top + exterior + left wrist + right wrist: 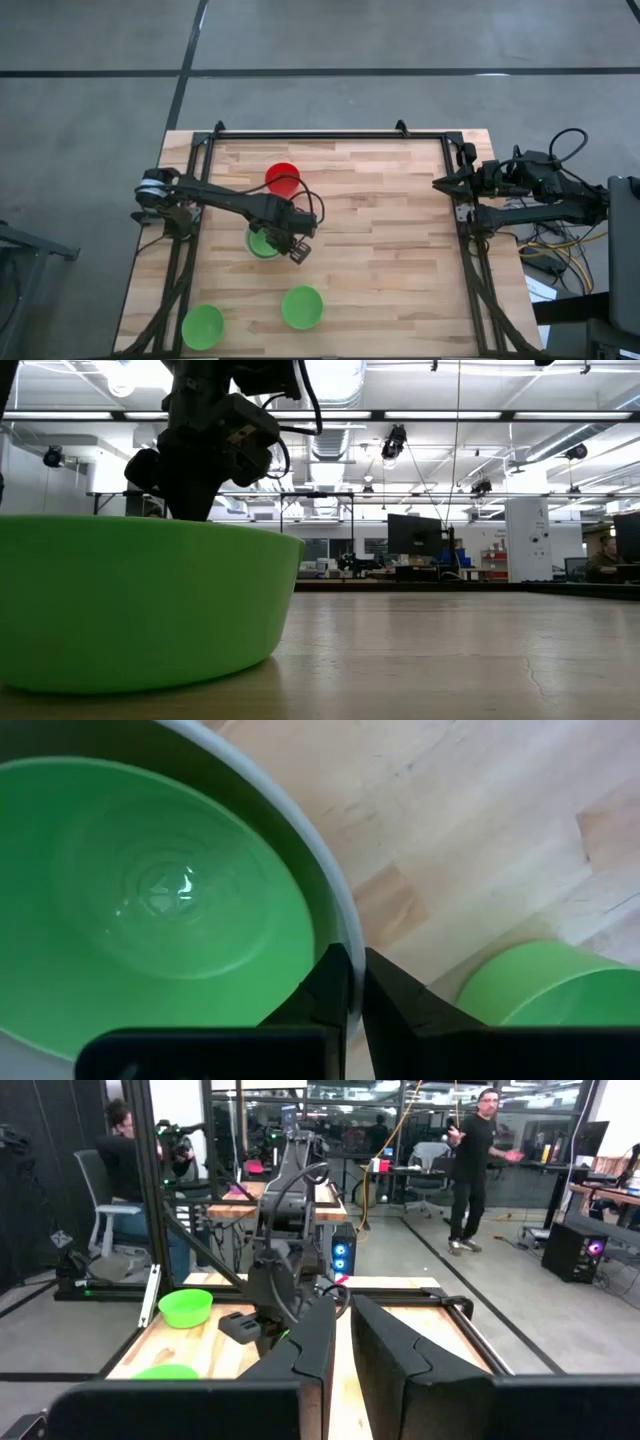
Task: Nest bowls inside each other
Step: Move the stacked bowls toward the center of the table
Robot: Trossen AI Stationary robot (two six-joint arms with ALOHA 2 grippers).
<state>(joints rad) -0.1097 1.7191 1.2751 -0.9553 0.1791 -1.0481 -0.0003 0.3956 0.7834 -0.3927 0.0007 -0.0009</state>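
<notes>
Left pincer is clamped on the rim of a pale grey-white bowl near the middle of the wooden worktop, its two dark fingers pinching the wall, one inside and one outside. A bright green bowl sits nested inside that grey-white one, filling it almost to the edge. In the high view the pair lies just under the left arm's wrist, slightly left of the worktop's centre.

Just behind it, toward the far edge, stands the red bowl, close but apart. Two more green bowls rest toward the near edge: one below the nested pair with bare wood between them, the other close to the near-left corner beside the black frame rail. The former fills the left of the low view, with the left arm rising behind it.

Open wood runs across the whole right half of the worktop, from the bowls to the right-hand rail.

Right pincer waits at the right edge, over the frame and well apart from every bowl, its fingers drawn nearly together with only a narrow slot between them and nothing in it. Beyond the worktop, the right wrist view shows a person seated and another standing in the room.
</notes>
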